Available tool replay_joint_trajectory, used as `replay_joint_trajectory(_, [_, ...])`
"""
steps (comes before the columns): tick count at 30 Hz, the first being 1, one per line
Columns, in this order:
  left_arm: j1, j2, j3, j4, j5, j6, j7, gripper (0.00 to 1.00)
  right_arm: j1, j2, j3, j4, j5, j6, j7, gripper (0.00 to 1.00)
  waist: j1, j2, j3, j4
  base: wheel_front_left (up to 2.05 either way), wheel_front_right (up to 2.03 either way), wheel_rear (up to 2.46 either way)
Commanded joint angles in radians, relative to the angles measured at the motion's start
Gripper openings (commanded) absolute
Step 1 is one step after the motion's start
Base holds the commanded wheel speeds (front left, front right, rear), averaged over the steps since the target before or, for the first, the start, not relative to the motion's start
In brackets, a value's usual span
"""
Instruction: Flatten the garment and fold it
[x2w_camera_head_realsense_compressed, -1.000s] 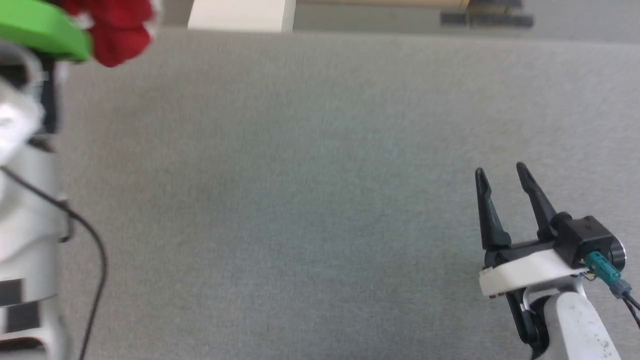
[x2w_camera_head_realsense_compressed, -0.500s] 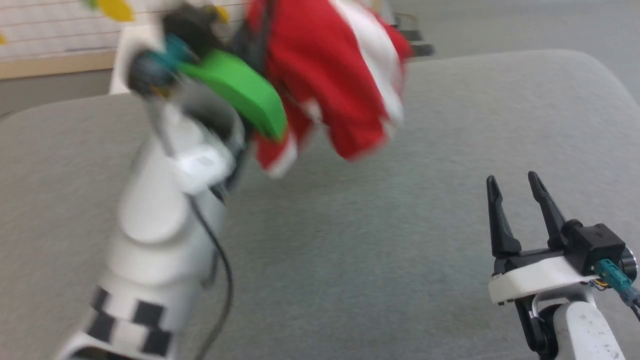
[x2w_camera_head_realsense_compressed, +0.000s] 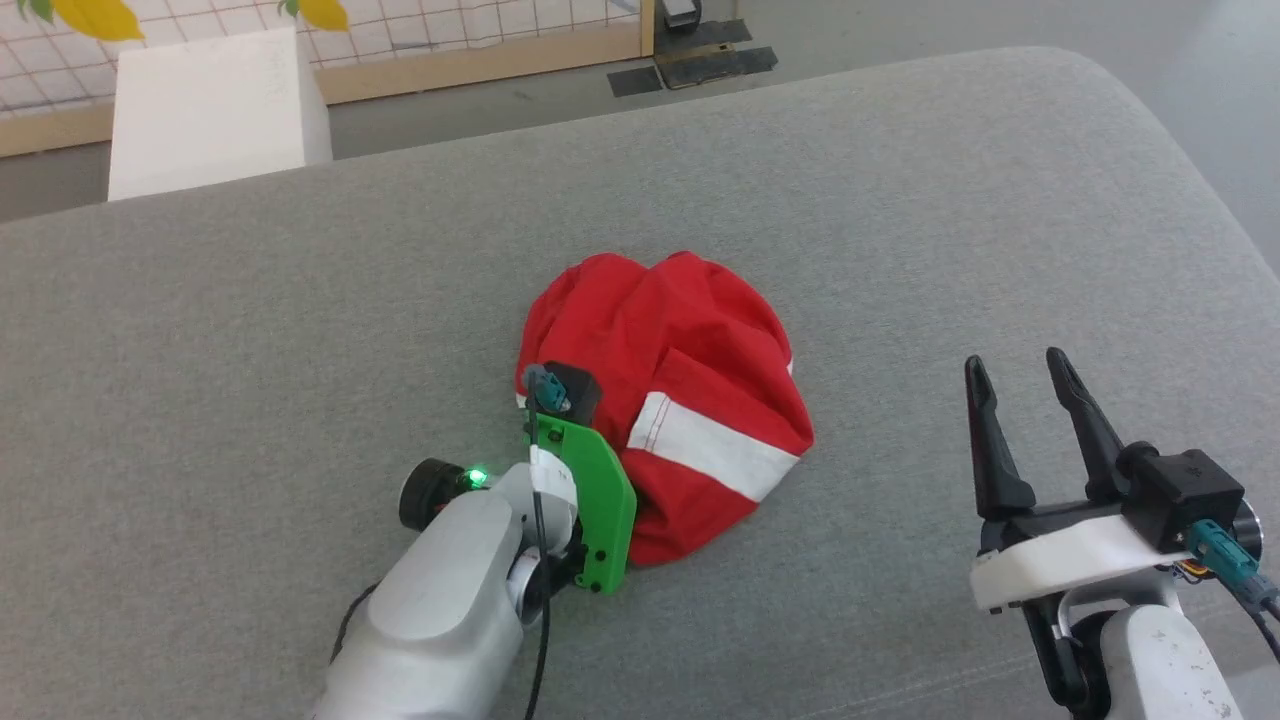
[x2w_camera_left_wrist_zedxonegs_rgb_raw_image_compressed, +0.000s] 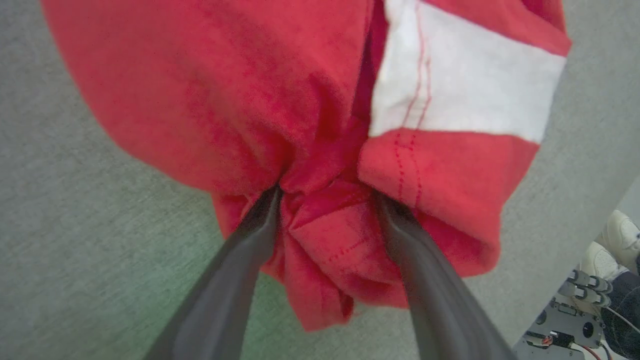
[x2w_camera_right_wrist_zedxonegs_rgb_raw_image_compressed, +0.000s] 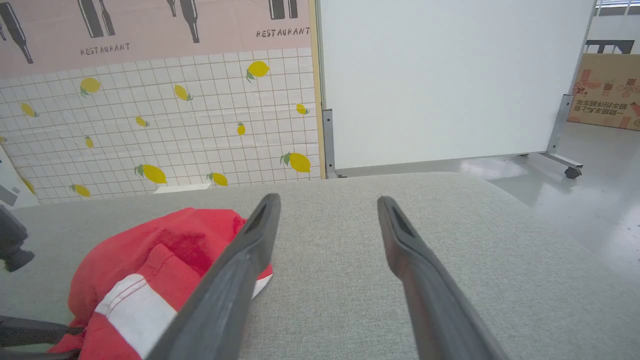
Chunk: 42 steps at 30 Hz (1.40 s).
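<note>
The garment (x2w_camera_head_realsense_compressed: 660, 340) is a crumpled red heap with a white stripe, lying in the middle of the grey padded surface (x2w_camera_head_realsense_compressed: 250, 300); no print shows. My left gripper (x2w_camera_left_wrist_zedxonegs_rgb_raw_image_compressed: 327, 197) is pressed into its near edge. Its fingers stand wide apart with a bunch of red fabric (x2w_camera_left_wrist_zedxonegs_rgb_raw_image_compressed: 330, 235) between them, and in the head view its green wrist mount (x2w_camera_head_realsense_compressed: 590, 490) covers them. My right gripper (x2w_camera_head_realsense_compressed: 1010, 365) hovers open and empty to the right of the heap, clear of it. The right wrist view shows the garment (x2w_camera_right_wrist_zedxonegs_rgb_raw_image_compressed: 150, 250) at lower left, past that gripper (x2w_camera_right_wrist_zedxonegs_rgb_raw_image_compressed: 327, 200).
The padded surface curves down at its right edge (x2w_camera_head_realsense_compressed: 1210, 200) to the floor. A white box (x2w_camera_head_realsense_compressed: 215, 110) stands behind its far left side. A white panel on wheels (x2w_camera_right_wrist_zedxonegs_rgb_raw_image_compressed: 440, 75) stands beyond the far edge. A person's white shoes (x2w_camera_left_wrist_zedxonegs_rgb_raw_image_compressed: 617, 240) are on the floor.
The left arm has come down from holding the garment in the air, and the garment now lies heaped on the surface. The head camera has swung. The right gripper has stayed open.
</note>
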Motion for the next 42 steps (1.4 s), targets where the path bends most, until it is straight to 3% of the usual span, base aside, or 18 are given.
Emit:
replay_joint_trajectory(1, [0.016, 0.001, 0.012, -0.005, -0.021, 0.008, -0.013, 1.00, 0.002, 0.001, 0.003, 0.006, 0.005, -0.002, -0.006, 1.00, 0.0001, 0.0000, -0.003, 0.025, 0.00, 0.00, 0.00])
replay_joint_trajectory(5, [0.030, -0.002, 0.059, -0.086, -0.065, 0.003, -0.145, 1.00, 0.002, 0.001, 0.008, 0.014, 0.002, -0.002, -0.005, 1.00, 0.0001, 0.0000, -0.016, 0.064, 0.00, 0.00, 0.00])
replay_joint_trajectory(9, [0.055, 0.020, 0.132, -0.212, -0.074, 0.003, -0.395, 1.00, 0.008, 0.001, 0.008, 0.013, -0.004, -0.002, -0.001, 1.00, 0.0001, 0.0000, -0.030, 0.110, 0.00, 0.00, 0.00])
replay_joint_trajectory(12, [0.096, 0.052, 0.182, -0.296, -0.051, 0.026, -0.577, 1.00, 0.015, 0.001, 0.007, 0.008, -0.010, -0.002, 0.004, 1.00, 0.0001, 0.0000, -0.041, 0.149, 0.00, 0.00, 0.00])
replay_joint_trajectory(15, [0.145, 0.083, 0.219, -0.360, -0.027, 0.049, -0.676, 1.00, 0.019, 0.001, 0.010, 0.001, -0.015, -0.002, 0.013, 1.00, 0.0001, 0.0000, -0.047, 0.181, 0.00, 0.00, 0.00])
replay_joint_trajectory(21, [0.266, 0.127, 0.289, -0.477, 0.031, 0.083, -0.711, 1.00, 0.025, 0.001, 0.020, -0.008, -0.025, -0.002, 0.038, 1.00, 0.0001, 0.0000, -0.050, 0.241, 0.00, 0.00, 0.00])
replay_joint_trajectory(27, [0.392, 0.121, 0.362, -0.580, 0.099, 0.085, -0.712, 1.00, 0.016, 0.001, 0.061, 0.019, -0.043, -0.002, 0.111, 1.00, 0.0001, 0.0000, -0.052, 0.290, 0.00, 0.00, 0.00])
replay_joint_trajectory(36, [0.503, 0.050, 0.450, -0.646, 0.146, 0.064, -0.712, 1.00, -0.104, 0.001, 0.169, 0.202, -0.058, -0.002, 0.392, 1.00, 0.0001, 0.0000, -0.041, 0.357, 0.00, 0.00, 0.00])
replay_joint_trajectory(42, [0.502, 0.020, 0.464, -0.645, 0.170, 0.037, -0.712, 1.00, -0.194, 0.001, 0.155, 0.323, -0.106, -0.002, 0.567, 1.00, 0.0001, 0.0000, -0.018, 0.397, 0.00, 0.00, 0.00])
